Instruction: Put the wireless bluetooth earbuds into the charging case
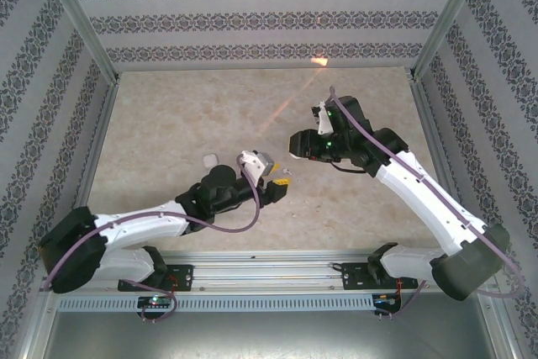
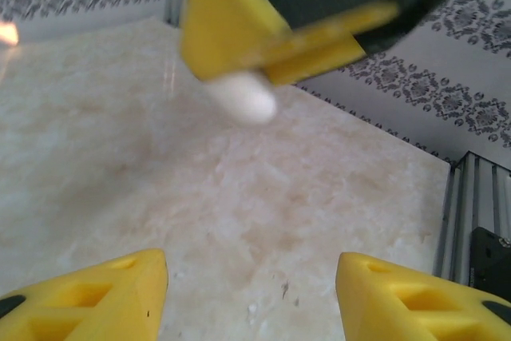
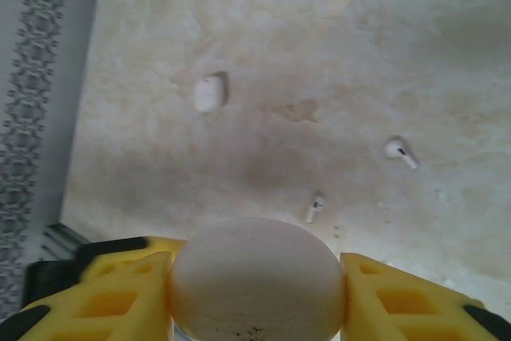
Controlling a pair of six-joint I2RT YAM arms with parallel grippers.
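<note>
My right gripper (image 3: 255, 271) is shut on the charging case (image 3: 257, 293), a glossy white pebble gripped by its two sides above the table. Below it two white earbuds lie on the marble, one (image 3: 315, 207) near the case and one (image 3: 401, 152) further right. In the top view the right gripper (image 1: 297, 145) hangs over mid-table with the case (image 1: 296, 142). Just left of it is my left gripper (image 1: 282, 181). In the left wrist view the left gripper (image 2: 251, 281) is open over bare marble, and the case (image 2: 243, 95) shows above between the other arm's yellow fingers (image 2: 227, 25).
A small white rounded piece (image 3: 209, 93) lies apart on the marble table (image 1: 168, 124), left of the left arm's wrist (image 1: 210, 159). Patterned walls and metal posts close in the table on three sides. The two grippers are close together.
</note>
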